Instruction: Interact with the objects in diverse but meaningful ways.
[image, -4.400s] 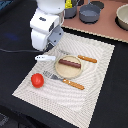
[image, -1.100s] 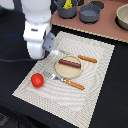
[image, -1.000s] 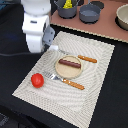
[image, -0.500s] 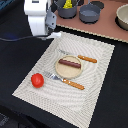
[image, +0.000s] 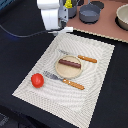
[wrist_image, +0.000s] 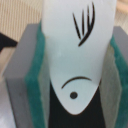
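1. Holding the white fish shape (wrist_image: 80, 47) between its green pads (wrist_image: 36, 75), the gripper (image: 62, 27) hangs above the far corner of the striped placemat (image: 95, 95), at about 11 o'clock from the plate (image: 65, 72) in the exterior view. The wrist view shows the jaws closed on the fish's flanks, its eye and mouth end pointing back between the fingers.

2. Around the plate lie the other task things: the brown sausage stick (image: 69, 63) rests across it, the red tomato (image: 37, 80) sits at about 8 o'clock, well apart, and the grey two-handled pot (image: 90, 12) stands off the mat at roughly 1 o'clock. A fork (image: 64, 80) lies along the plate's near edge and a knife (image: 80, 57) along its far edge. A yellow item (image: 67, 4) shows just behind the arm; whether it is the cheese wedge I cannot tell.

3. My reading is that the fish is being carried and needs a sensible landing place. Bare mat or the pot both look workable.

4. To do this well, keep the grip firm and the fish level while travelling; it is thin and smooth, so it may pivot between the pads.

5. Lower until the fish nearly touches before opening, and stay clear of the cutlery handles so nothing gets nudged.
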